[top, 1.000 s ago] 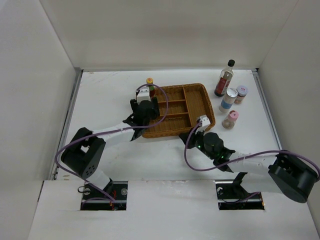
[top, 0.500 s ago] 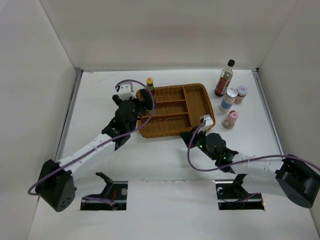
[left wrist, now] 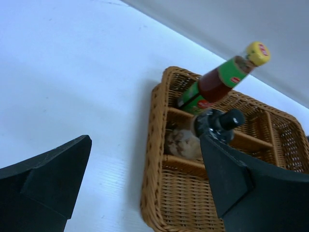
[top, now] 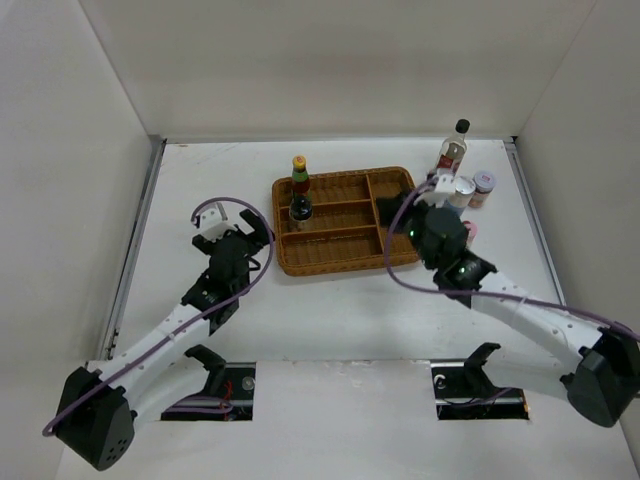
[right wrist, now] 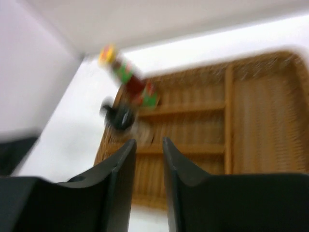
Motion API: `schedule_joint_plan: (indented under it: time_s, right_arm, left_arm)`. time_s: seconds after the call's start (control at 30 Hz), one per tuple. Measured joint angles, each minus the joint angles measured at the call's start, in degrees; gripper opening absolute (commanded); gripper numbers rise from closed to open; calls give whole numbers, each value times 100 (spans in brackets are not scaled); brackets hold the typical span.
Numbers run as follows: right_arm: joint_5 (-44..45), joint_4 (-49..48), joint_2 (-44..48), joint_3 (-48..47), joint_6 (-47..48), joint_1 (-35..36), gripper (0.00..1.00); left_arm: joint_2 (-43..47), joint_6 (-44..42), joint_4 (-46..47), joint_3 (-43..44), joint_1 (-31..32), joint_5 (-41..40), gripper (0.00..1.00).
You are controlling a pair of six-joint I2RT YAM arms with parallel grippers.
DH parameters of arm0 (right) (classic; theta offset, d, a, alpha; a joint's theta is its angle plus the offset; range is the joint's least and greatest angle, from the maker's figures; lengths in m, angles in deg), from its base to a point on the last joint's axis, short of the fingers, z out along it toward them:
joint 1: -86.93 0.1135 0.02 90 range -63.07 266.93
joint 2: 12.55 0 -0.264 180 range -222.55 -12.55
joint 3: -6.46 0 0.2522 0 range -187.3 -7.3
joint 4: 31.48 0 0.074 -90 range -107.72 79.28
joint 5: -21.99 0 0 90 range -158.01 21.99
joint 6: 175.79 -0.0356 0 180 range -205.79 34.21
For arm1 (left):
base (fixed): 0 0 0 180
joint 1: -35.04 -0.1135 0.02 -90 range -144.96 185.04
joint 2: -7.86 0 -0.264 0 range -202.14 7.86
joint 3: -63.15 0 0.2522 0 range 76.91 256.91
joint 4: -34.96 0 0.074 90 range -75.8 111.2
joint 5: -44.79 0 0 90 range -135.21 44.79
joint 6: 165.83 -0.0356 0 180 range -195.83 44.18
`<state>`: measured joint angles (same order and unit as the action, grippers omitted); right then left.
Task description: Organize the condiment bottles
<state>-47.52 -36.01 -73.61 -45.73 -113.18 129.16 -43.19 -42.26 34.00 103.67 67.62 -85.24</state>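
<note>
Plain white table [top: 200, 180], boxed in by white panels: back wall [top: 330, 60], left wall [top: 60, 150], right wall [top: 590, 80]. A grey rail [top: 131, 250] ran along the table's left edge. Light was even and shadows soft.

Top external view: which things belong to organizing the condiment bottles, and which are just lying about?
Job: yellow-red-capped bottle, small black-capped bottle, tall clear red-label bottle, blue-label jar, short silver-lidded jar; wicker tray, holding the first two.
Just there: white table.
</note>
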Motion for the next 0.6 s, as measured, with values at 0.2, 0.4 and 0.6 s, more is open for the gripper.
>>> schedule_joint_plan:
  time_s: [0.2, 0.4, 0.6]
  right_arm:
    - [487, 730, -957, -1812, 564, -1471, 78]
    - [846, 1397, -2170, -3154, 977, -2590, 93]
    - [935, 2013, -3381, -4312, 1379, -2922, 94]
  left_arm:
    - [356, 304, -179, -291, -649, 444, 100]
    - [356, 616, -170, -758, -1379, 951, 100]
    - [-304, 798, -81, -765, -1497, 1464, 100]
